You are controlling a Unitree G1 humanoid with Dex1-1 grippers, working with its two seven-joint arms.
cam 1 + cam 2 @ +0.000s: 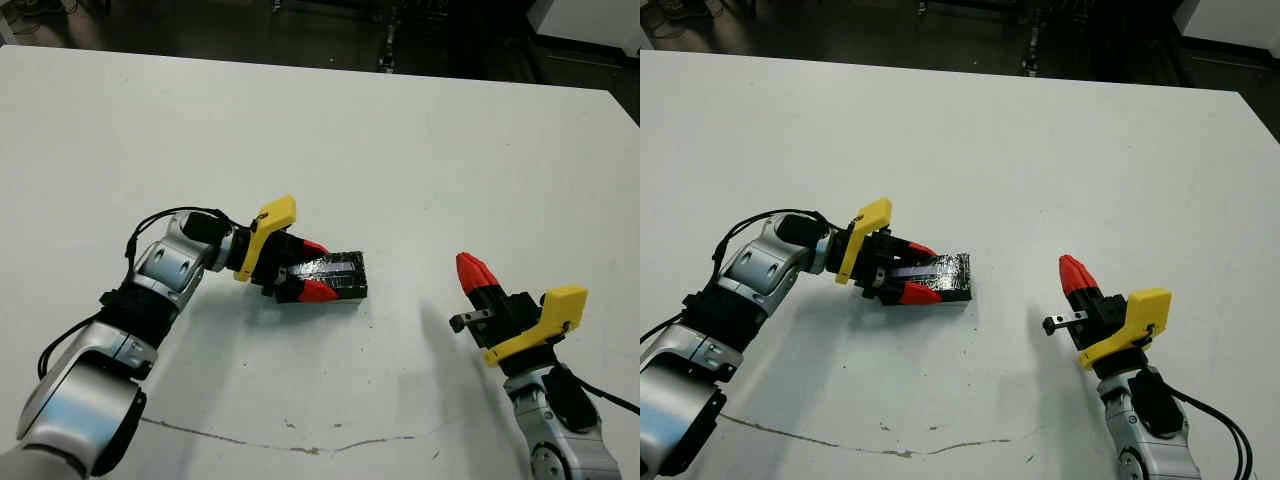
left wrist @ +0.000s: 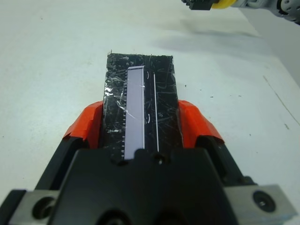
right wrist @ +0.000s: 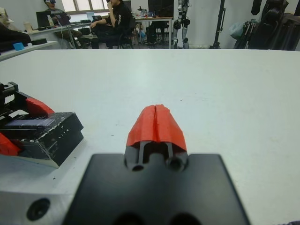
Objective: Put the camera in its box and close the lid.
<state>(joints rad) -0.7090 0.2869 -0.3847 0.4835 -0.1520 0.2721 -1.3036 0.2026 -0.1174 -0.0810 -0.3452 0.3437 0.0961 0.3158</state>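
Nearest the robot, a thin dark scratch (image 1: pixel 300 445) runs across the white desk (image 1: pixel 400 150) along its front edge. Just beyond it on the right, the right tool (image 1: pixel 478 272) hovers above bare desk with its two red fingertips (image 3: pixel 157 124) pressed together, gripping nothing; it stands well apart from the task's things. On the left, the left tool (image 1: pixel 312 270) lies low over the desk, its red fingers (image 2: pixel 84 124) spread on either long side of the lid (image 2: pixel 140 79) and touching its edges, so it grips the lid (and whatever sits under it). The lid is a black rectangle with a shiny, speckled, film-like surface, lying flat and turned a little askew to the desk's edge, roughly at the middle of the desk's near half. In the left wrist view a pale bluish strip shows along the lid's top face, between the fingers. From the right wrist view the closed package (image 3: pixel 51 136) reads as a low black block resting on the desk; the box and the camera are hidden beneath the lid, so their state cannot be told. Farther back the desk is plain white, and beyond its far edge seated people (image 3: pixel 112 21) and equipment show
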